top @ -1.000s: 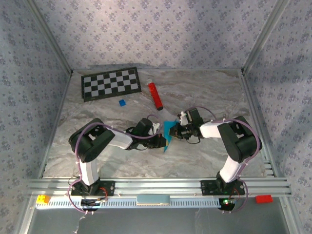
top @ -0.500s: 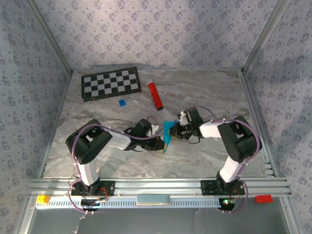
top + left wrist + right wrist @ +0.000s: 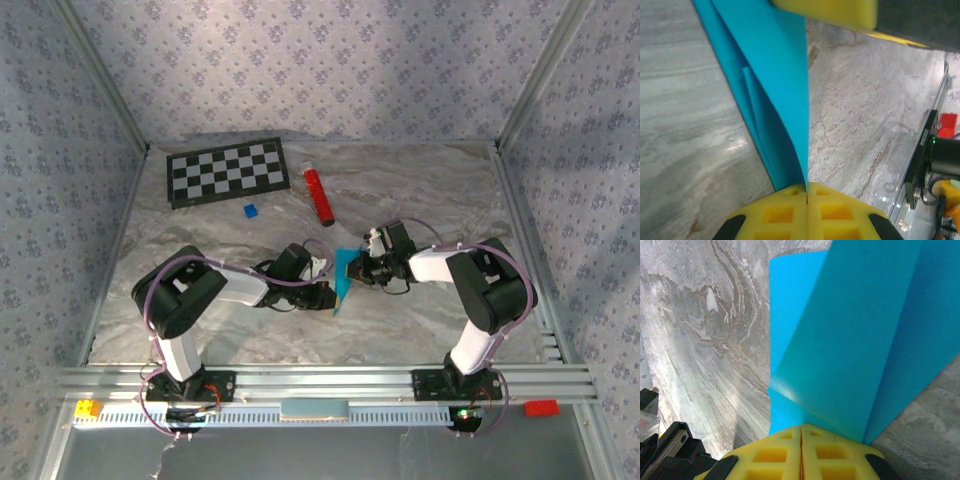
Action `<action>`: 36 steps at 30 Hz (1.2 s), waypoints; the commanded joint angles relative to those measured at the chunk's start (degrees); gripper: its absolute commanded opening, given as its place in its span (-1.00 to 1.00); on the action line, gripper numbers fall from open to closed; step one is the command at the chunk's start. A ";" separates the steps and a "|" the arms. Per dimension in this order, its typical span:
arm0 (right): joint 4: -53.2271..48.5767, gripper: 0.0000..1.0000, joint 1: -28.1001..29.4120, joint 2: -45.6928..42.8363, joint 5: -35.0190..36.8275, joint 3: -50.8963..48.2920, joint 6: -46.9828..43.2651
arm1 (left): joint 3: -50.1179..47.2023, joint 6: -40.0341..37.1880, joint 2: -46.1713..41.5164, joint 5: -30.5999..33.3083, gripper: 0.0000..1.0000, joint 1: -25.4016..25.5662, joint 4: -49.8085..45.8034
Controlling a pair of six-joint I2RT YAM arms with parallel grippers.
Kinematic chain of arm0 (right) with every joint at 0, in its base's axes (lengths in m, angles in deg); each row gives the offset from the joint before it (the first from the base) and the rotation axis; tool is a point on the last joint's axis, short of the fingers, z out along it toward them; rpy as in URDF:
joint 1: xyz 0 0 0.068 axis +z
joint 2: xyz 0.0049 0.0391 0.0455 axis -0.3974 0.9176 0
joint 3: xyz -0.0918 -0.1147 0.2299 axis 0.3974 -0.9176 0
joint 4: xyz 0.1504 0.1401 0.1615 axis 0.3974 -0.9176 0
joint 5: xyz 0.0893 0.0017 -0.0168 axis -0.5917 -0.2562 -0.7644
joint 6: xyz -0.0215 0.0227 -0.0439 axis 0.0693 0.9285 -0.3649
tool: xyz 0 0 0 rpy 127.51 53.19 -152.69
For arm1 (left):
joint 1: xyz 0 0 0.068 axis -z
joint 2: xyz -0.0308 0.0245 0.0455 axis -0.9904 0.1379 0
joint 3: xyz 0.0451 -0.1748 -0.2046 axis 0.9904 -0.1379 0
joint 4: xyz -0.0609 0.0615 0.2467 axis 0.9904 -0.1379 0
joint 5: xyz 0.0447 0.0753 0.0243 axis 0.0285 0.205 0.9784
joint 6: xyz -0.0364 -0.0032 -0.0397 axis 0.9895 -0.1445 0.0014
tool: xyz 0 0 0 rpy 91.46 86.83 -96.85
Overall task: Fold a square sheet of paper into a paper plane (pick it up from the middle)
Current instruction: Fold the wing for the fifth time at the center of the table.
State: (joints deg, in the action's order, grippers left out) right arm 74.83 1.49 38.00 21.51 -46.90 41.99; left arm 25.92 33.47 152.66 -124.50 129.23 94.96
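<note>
Our left gripper [image 3: 328,292] and right gripper [image 3: 357,270] both pinch the thin cyan-blue square sheet of paper [image 3: 343,270], yellow pads [image 3: 780,212] closed on its edges, at the middle of the grey marbled table [image 3: 440,190]. Over the last second the left gripper has moved slightly toward the sheet's front tip. We judge a crease is closing.

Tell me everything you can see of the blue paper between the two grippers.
The paper is thin, bright cyan-blue and partly folded, with creases and overlapping layers. It lies mostly flat on the marbled table, near its middle. The left gripper and right gripper are each shut on it from opposite sides.
</note>
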 commanded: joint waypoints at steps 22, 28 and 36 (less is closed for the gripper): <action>-7.95 -0.82 0.04 2.76 6.78 -0.24 -1.39 | -1.73 -3.84 -1.87 2.72 -0.95 3.42 -19.64; -8.05 -0.82 0.13 2.71 6.77 -0.16 -1.41 | -2.32 -3.58 -2.28 2.26 -0.89 3.39 -19.22; -8.43 -0.83 0.19 2.69 7.09 -0.05 -1.39 | -3.72 -3.40 -3.40 2.02 -0.94 3.42 -18.40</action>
State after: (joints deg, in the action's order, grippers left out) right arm 73.02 1.75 38.13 22.17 -45.93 41.97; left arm 25.87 30.23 149.29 -120.42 131.37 87.20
